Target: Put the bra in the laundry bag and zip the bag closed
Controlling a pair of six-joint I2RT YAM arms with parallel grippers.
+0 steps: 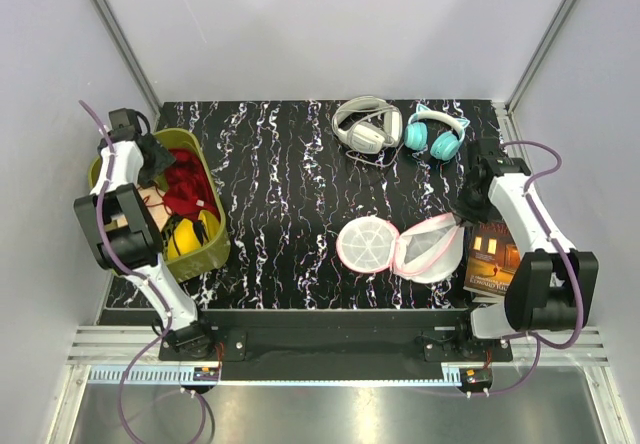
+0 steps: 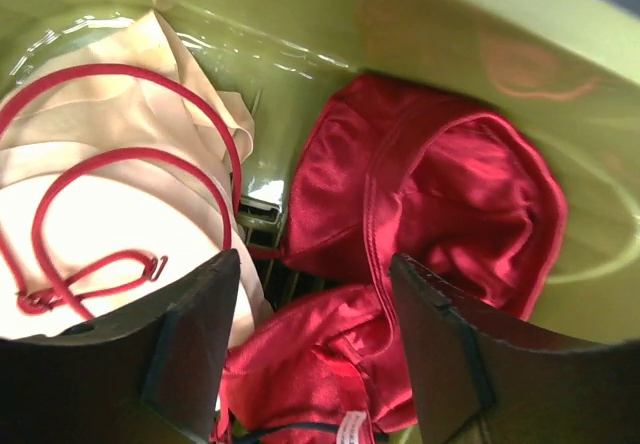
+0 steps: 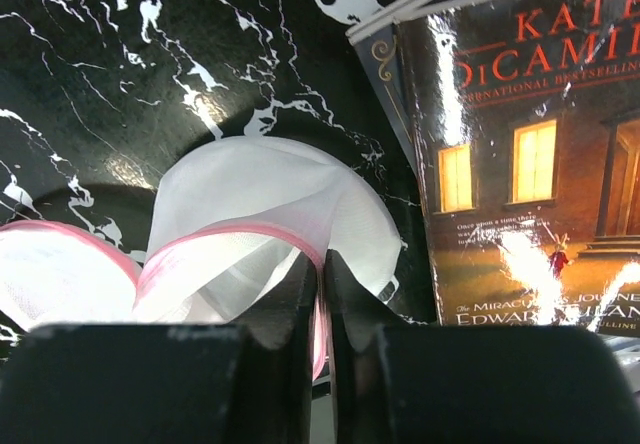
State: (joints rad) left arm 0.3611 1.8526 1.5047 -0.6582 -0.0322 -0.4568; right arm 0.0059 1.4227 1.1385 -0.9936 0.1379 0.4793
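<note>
Left hand point(image 2: 312, 269) agape, right hand point(image 3: 322, 264) tight.

White marbling veins the black desk point(image 1: 290, 184), the laundry bag point(image 1: 432, 249) is white mesh edged in pink, white headphones point(image 1: 367, 124) sit beside teal headphones point(image 1: 436, 134), and the olive-green basket point(image 1: 212, 254) at left shows a glossy red garment point(image 2: 430, 194) and a pale peach bra point(image 2: 120, 214).

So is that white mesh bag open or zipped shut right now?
Open. The laundry bag lies spread like a clamshell, its two pink-trimmed halves side by side, and both look empty from above.
</note>
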